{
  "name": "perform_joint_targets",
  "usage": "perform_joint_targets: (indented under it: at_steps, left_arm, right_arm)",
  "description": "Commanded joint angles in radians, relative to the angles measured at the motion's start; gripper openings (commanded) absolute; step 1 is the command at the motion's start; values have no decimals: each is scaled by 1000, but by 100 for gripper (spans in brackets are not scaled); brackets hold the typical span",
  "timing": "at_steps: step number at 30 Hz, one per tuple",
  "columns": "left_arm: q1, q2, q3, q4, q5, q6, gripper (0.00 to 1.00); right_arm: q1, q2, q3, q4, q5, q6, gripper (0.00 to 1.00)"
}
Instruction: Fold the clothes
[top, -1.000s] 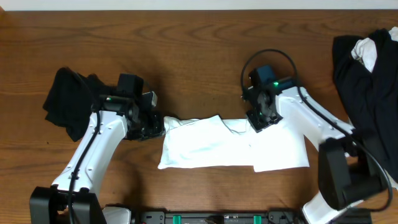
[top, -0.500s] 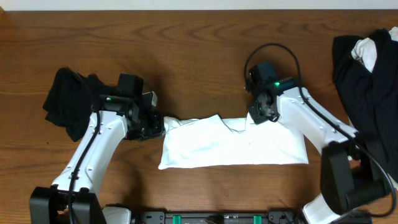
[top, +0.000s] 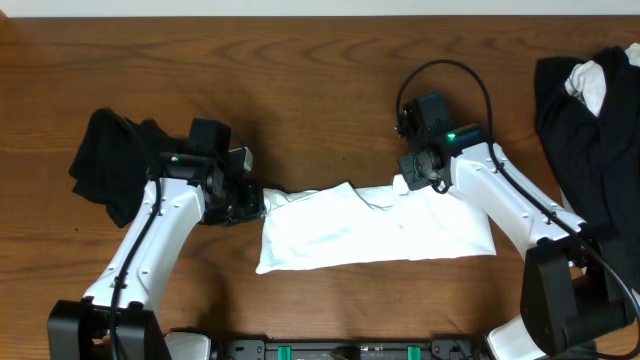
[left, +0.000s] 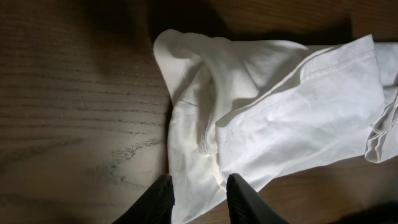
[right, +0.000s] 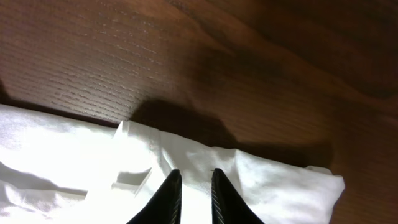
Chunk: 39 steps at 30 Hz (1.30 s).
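Left wrist: hovering over bunched edge of white T-shirt (left: 292, 118) with left end effector (left: 199, 182); can't tell for right end effector (right: 194, 175). Looks floppy, light; better grab hems.

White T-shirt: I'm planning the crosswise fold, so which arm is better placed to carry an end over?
Probably left. The left gripper hovers over the white T-shirt's end, not yet holding it. The right gripper sits partway along the far edge, away from either end.
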<state>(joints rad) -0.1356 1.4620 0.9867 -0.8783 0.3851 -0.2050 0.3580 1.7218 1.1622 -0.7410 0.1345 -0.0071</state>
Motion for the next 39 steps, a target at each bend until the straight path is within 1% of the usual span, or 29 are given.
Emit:
perform_joint_targets:
  at_steps: [1, 5, 7, 9, 12, 13, 14, 17, 18, 20, 25, 28, 32, 39]
  left_arm:
    - [1, -5, -15, -3, -12, 13, 31]
    - [1, -5, -15, -4, -12, 13, 31]
    - [1, -5, -16, -4, -12, 13, 31]
    - [2, -5, -16, -4, -12, 13, 31]
    - [2, -5, -16, -4, -13, 13, 32]
    - [2, -5, -16, -4, -13, 13, 52]
    - [2, -5, -16, -4, -13, 13, 59]
    - [1, -5, -16, -4, -13, 13, 67]
    - [1, -5, -16, -4, -13, 13, 71]
    - [1, -3, -16, -3, -13, 13, 75]
    - [1, 37, -16, 3, -11, 13, 76]
    - [1, 85, -17, 3, -9, 13, 77]
    - [1, 154, -17, 7, 33, 17, 77]
    - [-2, 277, -17, 35, 104, 79, 77]
  right_arm:
    - [9, -9, 10, -12, -31, 34, 19]
    - [9, -9, 9, -72, -133, 71, 19]
    - [9, -9, -2, -93, -130, 109, 18]
    - [9, -9, -17, -97, -121, 135, 14]
    - [9, -9, -49, -93, -91, 220, 11]
    - [9, -9, -61, -89, -90, 240, 11]
    - [9, -9, -75, -83, -90, 260, 11]
    - [9, -9, -128, -51, -92, 309, 11]
    - [9, -9, -150, -35, -97, 318, 11]
    - [9, -9, -191, -3, -116, 317, 12]
    - [9, -9, -264, 56, -125, 317, 12]
    - [9, -9, -273, 61, -125, 317, 12]
    - [9, -9, -273, 65, -131, 317, 12]
    - [9, -9, -273, 76, -143, 318, 12]
